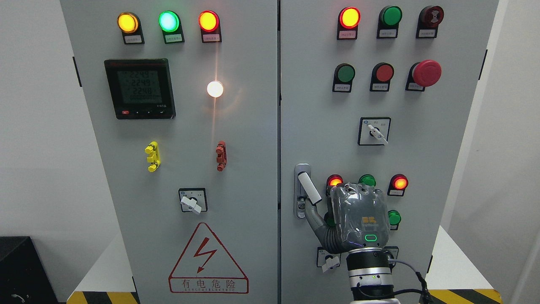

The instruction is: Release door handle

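Near the left edge of the cabinet's right door, the door handle sits up and to the left of the right robot hand.

Its white lever tilts, upper end toward the door's inner edge and lower end slanting down-right to meet the thumb, which reaches up-left and seems just to touch its lower tip. The other fingers are curled against the door beside the lever, wrapping nothing as far as this back-of-hand view shows. Letting go likely means drawing down-right, away from the lever. No left arm shows.
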Robot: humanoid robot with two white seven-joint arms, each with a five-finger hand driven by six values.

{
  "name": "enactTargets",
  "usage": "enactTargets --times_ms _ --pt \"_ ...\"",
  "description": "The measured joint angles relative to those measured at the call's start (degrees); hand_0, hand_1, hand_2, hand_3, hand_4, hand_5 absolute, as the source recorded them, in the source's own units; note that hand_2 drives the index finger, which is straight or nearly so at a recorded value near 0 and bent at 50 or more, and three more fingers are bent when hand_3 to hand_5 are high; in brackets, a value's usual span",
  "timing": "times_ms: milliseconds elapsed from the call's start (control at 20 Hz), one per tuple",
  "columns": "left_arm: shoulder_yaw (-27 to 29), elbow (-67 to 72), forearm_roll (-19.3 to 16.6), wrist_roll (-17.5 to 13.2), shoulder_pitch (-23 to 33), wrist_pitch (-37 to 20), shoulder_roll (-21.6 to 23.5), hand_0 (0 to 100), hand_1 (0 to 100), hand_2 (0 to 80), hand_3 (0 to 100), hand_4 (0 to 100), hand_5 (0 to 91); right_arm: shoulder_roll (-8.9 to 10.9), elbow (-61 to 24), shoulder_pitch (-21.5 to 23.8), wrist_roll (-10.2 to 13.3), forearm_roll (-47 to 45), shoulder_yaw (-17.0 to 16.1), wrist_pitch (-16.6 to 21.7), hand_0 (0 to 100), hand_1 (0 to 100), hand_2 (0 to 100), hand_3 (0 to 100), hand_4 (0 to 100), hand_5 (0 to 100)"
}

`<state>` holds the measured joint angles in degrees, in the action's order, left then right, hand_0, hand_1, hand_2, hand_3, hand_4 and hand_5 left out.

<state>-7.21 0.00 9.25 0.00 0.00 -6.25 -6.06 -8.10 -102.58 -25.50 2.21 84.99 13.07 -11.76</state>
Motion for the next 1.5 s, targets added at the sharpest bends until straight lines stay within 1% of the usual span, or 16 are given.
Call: enactTargets --times_ms 1052,1502 --pt "0.00 0.00 -0.02 0.00 0.00 0.00 0.00 12 56 0.0 0 0 0.0 -0.02 -0.40 -0.07 -0.30 -0.12 -0.81 0.00 55 42 93 100 99 100" --pt "0.00 0.00 -0.01 0.00 0.00 0.00 0.00 12 56 0.0 0 0 0.0 -0.03 -0.58 -0.06 0.02 -0.22 -0.96 0.01 56 41 93 100 99 100"
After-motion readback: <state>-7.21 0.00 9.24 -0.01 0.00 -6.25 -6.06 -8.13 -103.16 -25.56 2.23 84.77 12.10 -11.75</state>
